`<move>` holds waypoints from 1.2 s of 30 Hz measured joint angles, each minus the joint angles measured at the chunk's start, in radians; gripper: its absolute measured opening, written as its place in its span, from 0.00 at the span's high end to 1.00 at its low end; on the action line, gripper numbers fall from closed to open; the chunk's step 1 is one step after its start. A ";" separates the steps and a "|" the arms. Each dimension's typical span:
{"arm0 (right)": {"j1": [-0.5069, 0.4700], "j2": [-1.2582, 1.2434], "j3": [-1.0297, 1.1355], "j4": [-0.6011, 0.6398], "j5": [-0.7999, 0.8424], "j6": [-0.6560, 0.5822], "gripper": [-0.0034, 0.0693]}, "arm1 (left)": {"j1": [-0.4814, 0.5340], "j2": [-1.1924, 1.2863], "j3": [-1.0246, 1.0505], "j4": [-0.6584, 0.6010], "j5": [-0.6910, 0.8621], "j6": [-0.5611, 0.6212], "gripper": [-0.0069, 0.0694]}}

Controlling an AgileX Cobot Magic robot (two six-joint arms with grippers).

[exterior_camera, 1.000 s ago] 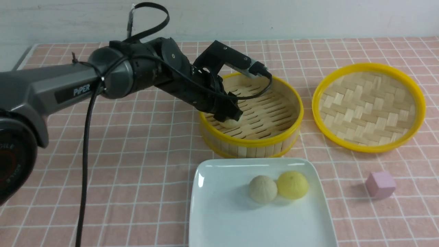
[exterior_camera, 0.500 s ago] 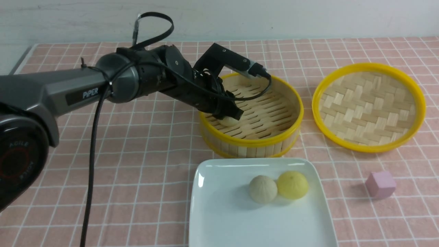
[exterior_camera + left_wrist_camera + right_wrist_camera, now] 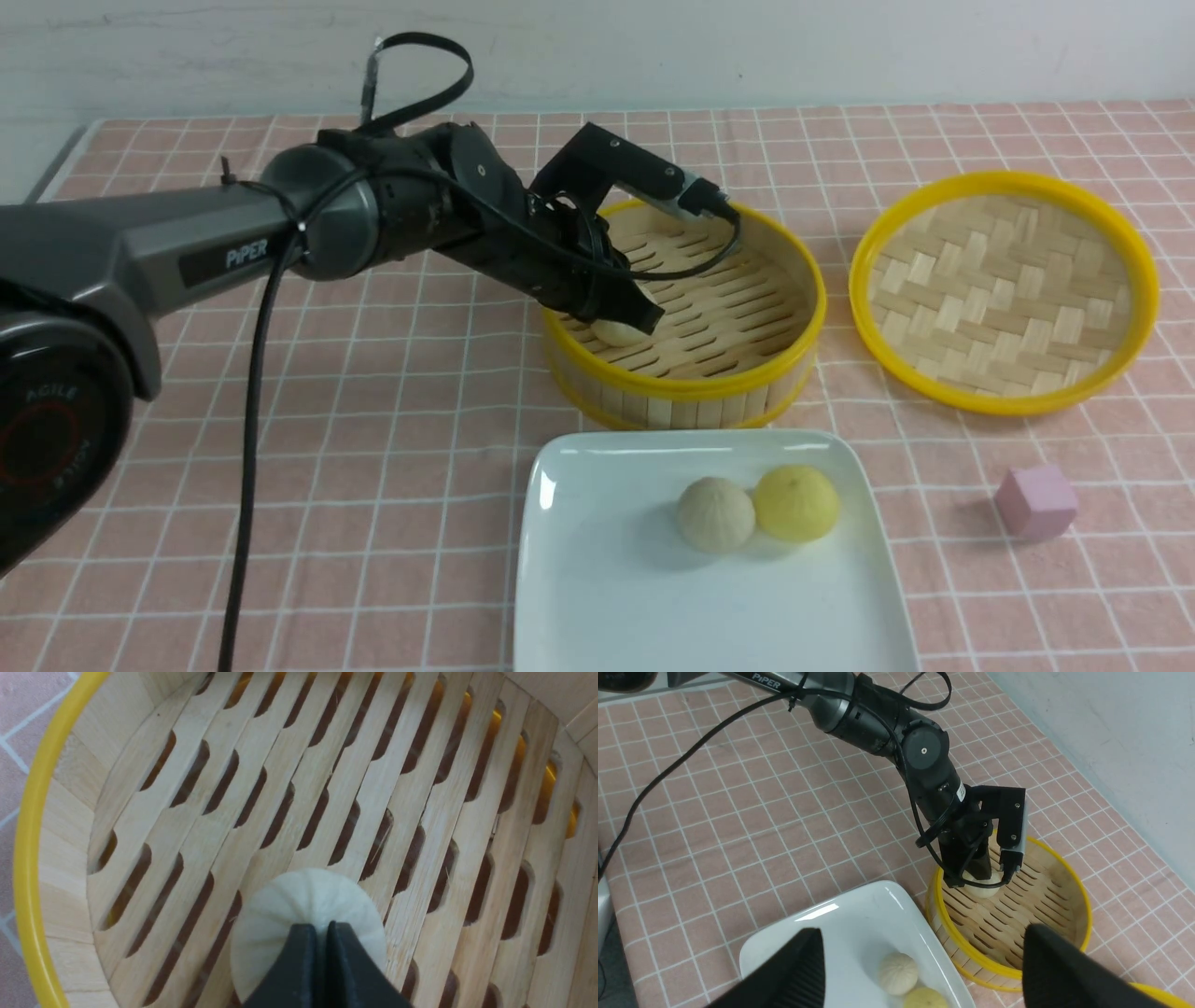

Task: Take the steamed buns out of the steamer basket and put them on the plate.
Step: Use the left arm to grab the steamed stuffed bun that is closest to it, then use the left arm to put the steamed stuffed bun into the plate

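A pale steamed bun [image 3: 616,331] sits at the near-left of the steamer basket [image 3: 709,378]. My left gripper [image 3: 639,313] reaches down into the basket and is shut on it. In the left wrist view its black fingertips [image 3: 303,933] pinch the pleated top of that bun [image 3: 299,896], nearly touching each other. In front of the basket the white plate [image 3: 607,579] holds a pale bun [image 3: 715,513] and a yellow bun [image 3: 796,503] side by side. My right gripper [image 3: 922,929] hangs open outside the front view, holding nothing.
A shallow yellow-rimmed woven lid [image 3: 1004,289] lies to the right of the basket. A pink cube [image 3: 1034,502] rests on the pink checked cloth right of the plate. The left arm's black cable [image 3: 245,467] trails down over the cloth at the left.
The left gripper's jaws have closed onto the pale bun in the basket. The arm first shifted slightly rightward, then stayed in place. The plate and its two buns have not moved.
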 joint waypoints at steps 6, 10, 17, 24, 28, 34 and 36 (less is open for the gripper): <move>0.000 0.000 0.000 0.000 -0.003 0.001 0.20 | 0.000 -0.074 0.000 -0.007 0.026 0.000 0.88; 0.000 0.000 0.000 0.000 -0.008 0.001 0.20 | 0.000 -0.200 0.000 0.005 0.090 0.000 0.88; 0.000 0.000 0.000 0.000 -0.010 0.001 0.20 | 0.000 -0.350 0.000 0.024 0.276 -0.032 0.88; 0.000 0.000 0.000 0.001 -0.010 0.001 0.20 | 0.000 -0.385 0.000 0.034 0.479 -0.097 0.88; 0.000 0.000 0.000 0.000 -0.010 0.001 0.20 | 0.000 -0.385 0.000 0.041 0.588 -0.147 0.88; 0.000 0.000 0.000 0.000 -0.010 0.001 0.20 | -0.015 -0.375 0.009 0.047 0.641 -0.195 0.88; 0.000 0.000 0.000 0.000 -0.010 0.001 0.20 | -0.032 -0.360 0.023 0.047 0.638 -0.202 0.88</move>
